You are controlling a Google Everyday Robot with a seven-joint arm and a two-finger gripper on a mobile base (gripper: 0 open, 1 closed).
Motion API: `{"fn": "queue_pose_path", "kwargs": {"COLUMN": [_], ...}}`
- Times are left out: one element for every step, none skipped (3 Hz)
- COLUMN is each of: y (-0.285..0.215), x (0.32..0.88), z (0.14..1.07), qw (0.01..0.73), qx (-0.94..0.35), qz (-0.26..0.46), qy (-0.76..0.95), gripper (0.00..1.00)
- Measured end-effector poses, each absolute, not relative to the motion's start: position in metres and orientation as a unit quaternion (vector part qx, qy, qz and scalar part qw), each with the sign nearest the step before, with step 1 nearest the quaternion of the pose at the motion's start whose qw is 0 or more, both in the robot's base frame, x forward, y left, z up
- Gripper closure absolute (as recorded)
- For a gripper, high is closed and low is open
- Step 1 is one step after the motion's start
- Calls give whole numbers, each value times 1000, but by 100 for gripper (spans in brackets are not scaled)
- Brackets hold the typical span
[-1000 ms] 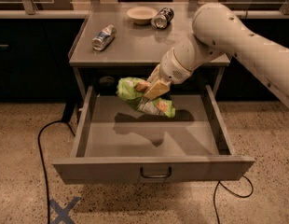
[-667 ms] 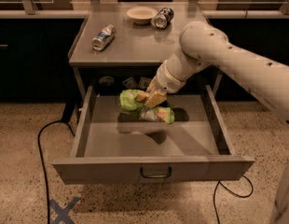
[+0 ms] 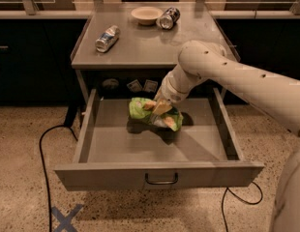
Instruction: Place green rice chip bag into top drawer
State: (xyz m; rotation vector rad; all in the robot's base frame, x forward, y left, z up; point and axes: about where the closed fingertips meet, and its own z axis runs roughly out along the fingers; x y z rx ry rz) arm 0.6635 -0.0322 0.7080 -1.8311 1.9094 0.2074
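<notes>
Reaching down into the open top drawer (image 3: pixel 159 175), your gripper (image 3: pixel 158 108) has its fingers clamped on the green rice chip bag (image 3: pixel 140 111), held low inside the drawer toward its back. On the worktop (image 3: pixel 140 52) behind lie a silver can (image 3: pixel 107 38), a second can (image 3: pixel 168 18) and a bowl (image 3: pixel 146 15).

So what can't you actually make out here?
All in the one camera view:
- Bag: partly covered by the gripper on it, over the drawer. Shadow hides whether it touches the drawer floor.
- Small things in the dark gap behind the drawer: too dim to identify.
- Left can: label too small to read.
- Arm: cut off by the right edge.
</notes>
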Motion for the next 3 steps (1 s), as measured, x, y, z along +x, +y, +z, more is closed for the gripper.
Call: {"fn": "queue_pose_path", "kwargs": {"y": [-36,-51,-53], "x": [660,645,640], "z": [697,656,649], "qw": [233,213,206], "qx": [-667,-640,-635], "qz": [75,92,96], "qy": [704,733,738], "gripper": [100,100,100]}}
